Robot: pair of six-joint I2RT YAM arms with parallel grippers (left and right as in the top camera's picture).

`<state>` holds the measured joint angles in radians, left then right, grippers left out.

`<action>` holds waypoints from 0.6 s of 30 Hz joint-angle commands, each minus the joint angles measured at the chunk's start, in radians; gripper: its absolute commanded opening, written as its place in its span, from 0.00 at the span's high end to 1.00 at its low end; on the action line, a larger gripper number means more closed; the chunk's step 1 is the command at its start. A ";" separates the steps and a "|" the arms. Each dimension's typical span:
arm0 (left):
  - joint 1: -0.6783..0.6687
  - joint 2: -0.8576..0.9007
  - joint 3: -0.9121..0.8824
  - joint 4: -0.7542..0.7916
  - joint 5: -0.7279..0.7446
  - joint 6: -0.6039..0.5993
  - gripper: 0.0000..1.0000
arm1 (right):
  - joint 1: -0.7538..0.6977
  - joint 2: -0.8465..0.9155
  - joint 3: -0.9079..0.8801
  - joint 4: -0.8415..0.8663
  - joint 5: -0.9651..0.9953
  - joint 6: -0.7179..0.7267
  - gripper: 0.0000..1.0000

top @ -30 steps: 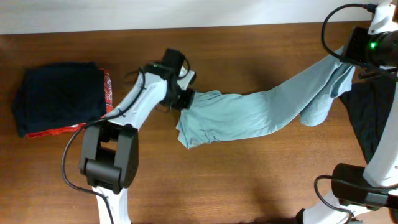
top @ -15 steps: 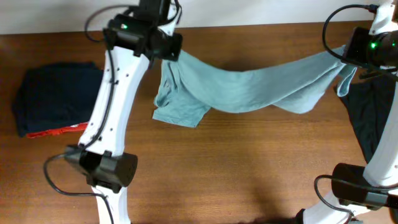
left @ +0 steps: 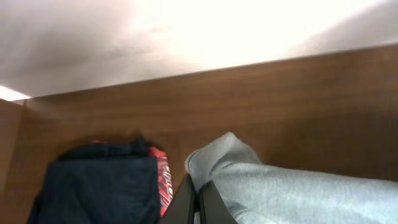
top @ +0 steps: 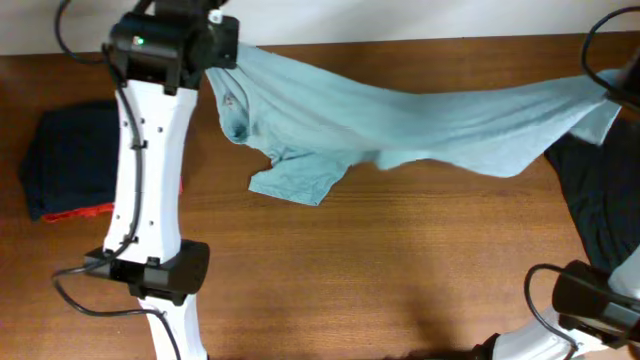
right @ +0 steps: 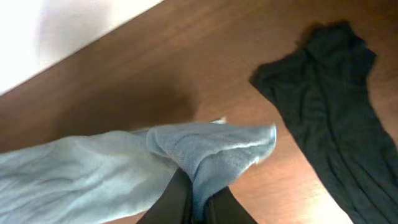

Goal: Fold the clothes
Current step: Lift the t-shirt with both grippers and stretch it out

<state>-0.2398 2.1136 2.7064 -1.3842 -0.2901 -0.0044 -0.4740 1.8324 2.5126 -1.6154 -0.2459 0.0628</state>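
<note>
The left arm (top: 150, 170) stands tall, the left end effector (left: 199, 190) clamped on the T-shirt (top: 420, 120) near the counter's (top: 400, 260) far edge. The right end effector (right: 198, 196) pinches it at the right edge.

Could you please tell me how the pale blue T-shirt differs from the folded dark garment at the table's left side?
The pale blue T-shirt is light in colour; the folded dark garment is navy-black. The T-shirt hangs unfolded, stretched between the left gripper and the right gripper; the dark garment lies in a compact stack on the table, with no gripper on it. Both are soft clothes.
</note>
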 commanded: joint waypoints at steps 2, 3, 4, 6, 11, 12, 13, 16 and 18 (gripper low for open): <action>0.010 -0.039 0.151 -0.004 -0.028 0.019 0.99 | -0.032 -0.004 0.031 0.003 -0.128 -0.060 0.96; 0.010 -0.053 0.179 -0.006 -0.027 0.019 0.99 | -0.032 -0.011 0.031 0.003 -0.129 -0.060 0.96; 0.009 -0.071 0.203 -0.007 -0.020 0.019 0.99 | -0.031 -0.019 0.031 0.003 -0.129 -0.062 0.96; 0.009 -0.105 0.226 -0.009 -0.001 0.019 0.99 | -0.031 -0.037 0.031 0.003 -0.129 -0.064 0.96; 0.009 -0.192 0.229 -0.021 0.040 0.019 0.99 | -0.031 -0.090 0.031 -0.015 -0.128 -0.063 0.96; 0.009 -0.204 0.229 -0.026 0.040 0.019 0.99 | -0.031 -0.093 0.031 -0.023 -0.128 -0.063 0.96; 0.009 -0.214 0.229 -0.031 0.040 0.019 0.99 | -0.031 -0.094 0.031 -0.042 -0.127 -0.063 0.96; 0.009 -0.230 0.229 -0.047 0.040 0.019 0.99 | -0.032 -0.093 0.029 -0.084 -0.125 -0.062 0.96; 0.009 -0.237 0.229 -0.058 0.040 0.019 0.99 | -0.031 -0.104 0.032 -0.083 -0.129 -0.055 0.96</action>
<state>-0.2352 1.8893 2.9257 -1.4315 -0.2584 -0.0002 -0.4980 1.7489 2.5256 -1.6924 -0.3614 0.0147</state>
